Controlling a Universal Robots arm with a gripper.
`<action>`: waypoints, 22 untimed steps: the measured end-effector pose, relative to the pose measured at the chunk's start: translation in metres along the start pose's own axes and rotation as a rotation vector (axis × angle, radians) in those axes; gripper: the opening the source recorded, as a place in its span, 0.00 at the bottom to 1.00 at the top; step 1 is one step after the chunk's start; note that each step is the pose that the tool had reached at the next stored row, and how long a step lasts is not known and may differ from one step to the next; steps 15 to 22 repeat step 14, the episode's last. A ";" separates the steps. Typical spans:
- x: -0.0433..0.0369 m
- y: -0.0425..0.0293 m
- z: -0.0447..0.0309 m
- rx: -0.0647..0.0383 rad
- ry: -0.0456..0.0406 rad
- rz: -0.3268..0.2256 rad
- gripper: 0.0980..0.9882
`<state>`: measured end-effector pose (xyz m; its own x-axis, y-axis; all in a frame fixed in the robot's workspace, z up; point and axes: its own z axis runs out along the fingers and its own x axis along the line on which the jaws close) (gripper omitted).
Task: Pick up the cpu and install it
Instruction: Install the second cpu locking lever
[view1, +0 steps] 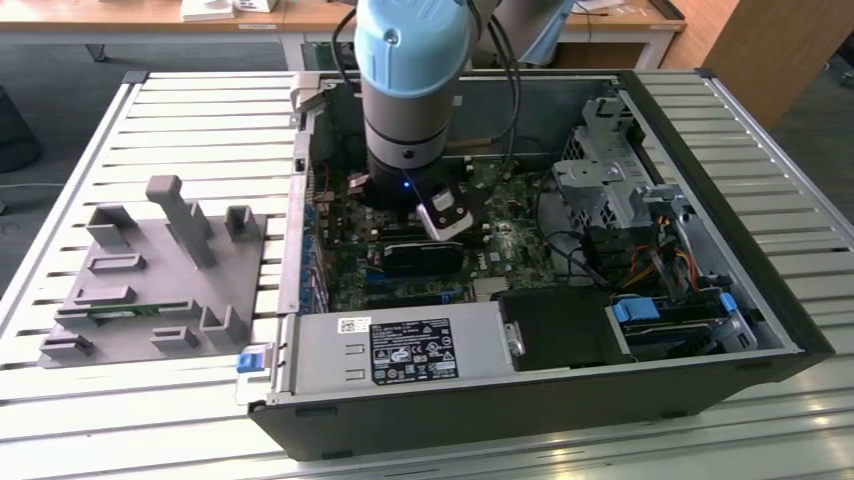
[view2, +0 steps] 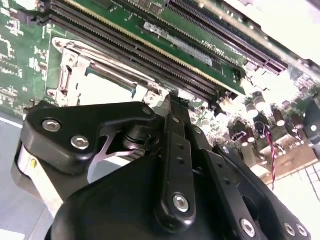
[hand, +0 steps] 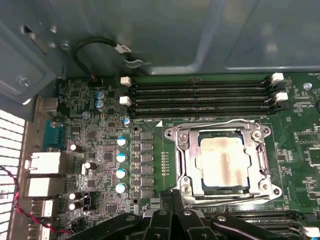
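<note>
Here the cpu (hand: 223, 162) sits inside the metal-framed socket (hand: 181, 159) on the motherboard (hand: 100, 150), just beside the jaws (hand: 172, 200), which are shut on nothing.

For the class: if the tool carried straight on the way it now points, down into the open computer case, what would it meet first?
Probably the cpu lying in its socket frame, or that frame's near edge; the tool hangs close over it, though depth is unclear.
</note>
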<state>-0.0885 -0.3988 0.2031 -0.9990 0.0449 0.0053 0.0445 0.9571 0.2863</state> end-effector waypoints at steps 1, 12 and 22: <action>0.0000 0.0006 -0.0021 0.000 0.0000 0.000 0.01; 0.0002 0.0082 -0.0277 0.000 0.0000 0.000 0.01; 0.0002 0.0082 -0.0276 0.000 -0.0001 0.000 0.01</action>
